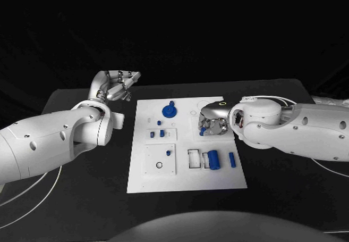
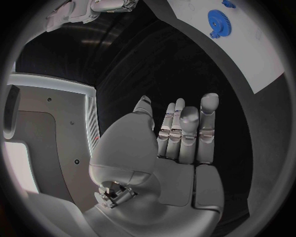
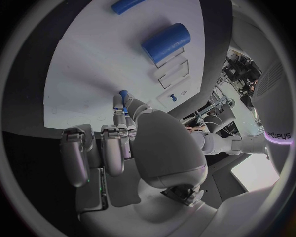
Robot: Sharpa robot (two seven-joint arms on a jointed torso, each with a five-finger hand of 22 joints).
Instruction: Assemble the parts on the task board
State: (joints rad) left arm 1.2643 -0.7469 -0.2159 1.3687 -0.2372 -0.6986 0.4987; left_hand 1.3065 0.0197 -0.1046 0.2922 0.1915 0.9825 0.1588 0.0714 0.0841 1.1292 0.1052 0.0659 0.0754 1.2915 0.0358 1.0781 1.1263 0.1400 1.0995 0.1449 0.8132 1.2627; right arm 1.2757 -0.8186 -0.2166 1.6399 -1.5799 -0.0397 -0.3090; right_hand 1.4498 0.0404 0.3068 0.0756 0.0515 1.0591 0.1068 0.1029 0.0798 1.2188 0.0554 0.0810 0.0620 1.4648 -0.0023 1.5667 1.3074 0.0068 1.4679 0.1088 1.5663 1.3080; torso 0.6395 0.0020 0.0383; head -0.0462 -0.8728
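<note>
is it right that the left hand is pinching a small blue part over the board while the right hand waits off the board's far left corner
No, the hands are swapped. The head view shows the right hand over the task board, pinching a small blue part, while the left hand waits off the far left corner.

The right hand [image 1: 214, 119] covers part of the board [image 1: 146, 180]; its fingers [image 3: 118, 106] grip a small blue part [image 3: 123, 93], which shows at the fingertips in the right wrist view.
</note>
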